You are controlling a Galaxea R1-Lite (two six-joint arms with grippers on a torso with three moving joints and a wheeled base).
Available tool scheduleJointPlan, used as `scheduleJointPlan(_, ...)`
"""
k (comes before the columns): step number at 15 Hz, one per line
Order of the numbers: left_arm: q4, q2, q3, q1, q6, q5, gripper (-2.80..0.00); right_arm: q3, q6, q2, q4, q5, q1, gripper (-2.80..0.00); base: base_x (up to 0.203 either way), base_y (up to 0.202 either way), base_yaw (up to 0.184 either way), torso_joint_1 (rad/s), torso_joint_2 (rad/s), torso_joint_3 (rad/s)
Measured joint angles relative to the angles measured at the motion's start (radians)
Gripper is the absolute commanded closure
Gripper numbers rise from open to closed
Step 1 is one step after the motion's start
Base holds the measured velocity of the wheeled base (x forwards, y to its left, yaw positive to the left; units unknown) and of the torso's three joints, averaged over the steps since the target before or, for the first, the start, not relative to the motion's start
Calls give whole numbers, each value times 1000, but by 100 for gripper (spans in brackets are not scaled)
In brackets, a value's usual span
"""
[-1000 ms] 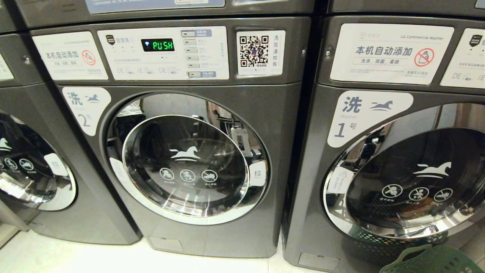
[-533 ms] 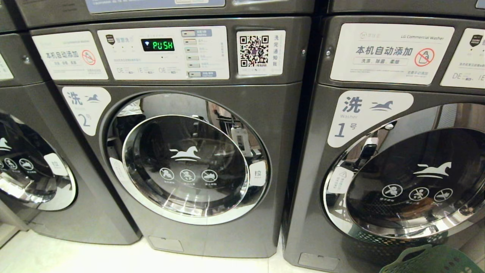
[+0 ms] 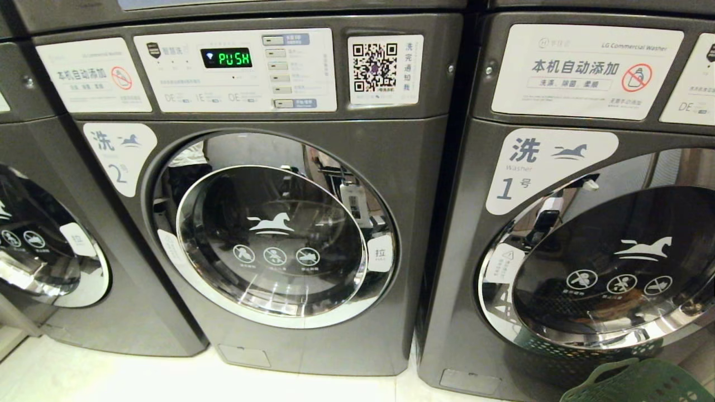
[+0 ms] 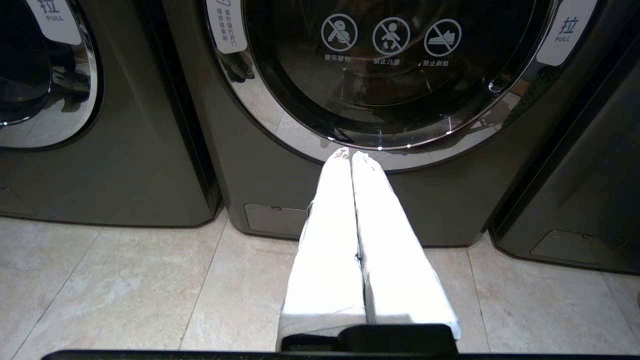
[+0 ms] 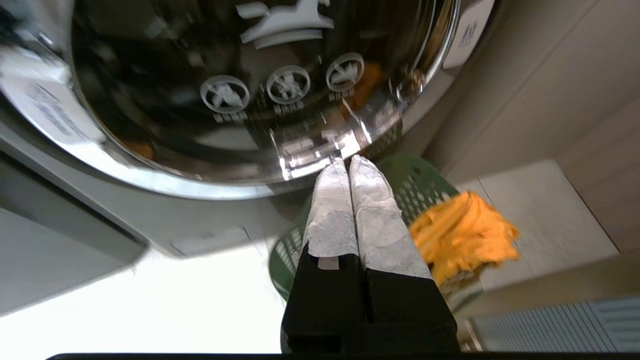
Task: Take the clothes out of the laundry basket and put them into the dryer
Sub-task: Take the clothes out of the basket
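Clothes [image 5: 462, 235], an orange bundle, lie in the green laundry basket [image 5: 420, 187] on the pale floor [image 5: 150, 305]; in the right wrist view they sit right of centre, just behind the right tool [image 5: 348, 161]. In the head view only the rim of this basket [image 3: 637, 382] shows, at the lower right corner of the frame, and the clothes are not seen there.

Right tool has its two white-wrapped fingers [image 5: 332, 210] pressed together, holding nothing. Their tips point at the lower chrome rim of the door of washer 1 [image 5: 240, 100], near it; whether they touch it I cannot tell.

Left tool [image 4: 351, 155] also has its white fingers [image 4: 330, 240] pressed together and empty. It hangs above the tiled floor [image 4: 125, 280], in the lower centre of its frame, and points at the bottom of the door of washer 2 [image 4: 390, 75], with a white pull label [image 4: 567, 30] at the upper right.

Farther away, in the head view, washer 2 [image 3: 273, 245] stands at the centre with its round door closed, and washer 1 [image 3: 603, 268] at the right, also closed. The green display [image 3: 226, 57] at the upper left reads PUSH, and a QR code sticker [image 3: 375, 67] is beside it.
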State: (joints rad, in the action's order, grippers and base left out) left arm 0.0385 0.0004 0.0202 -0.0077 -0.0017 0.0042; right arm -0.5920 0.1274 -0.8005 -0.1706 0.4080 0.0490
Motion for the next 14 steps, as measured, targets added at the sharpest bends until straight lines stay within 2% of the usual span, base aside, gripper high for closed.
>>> scheduleJointPlan(4, 0, 0, 0, 0, -1, 0, 0, 50, -1, 2, 2, 39, 31, 0, 0, 0, 0, 5, 4, -190)
scheduleJointPlan(7, 0, 0, 0, 0, -1, 0, 0, 65, -39, 32, 1, 65, 35, 0, 0, 0, 0, 3, 6, -200)
scheduleJointPlan(10, 0, 0, 0, 0, -1, 0, 0, 80, -79, 72, 0, 68, 35, 0, 0, 0, 0, 5, 2, -196)
scheduleJointPlan(14, 0, 0, 0, 0, -2, 0, 0, 93, -82, 101, 0, 69, 35, 0, 0, 0, 0, 2, 4, -201)
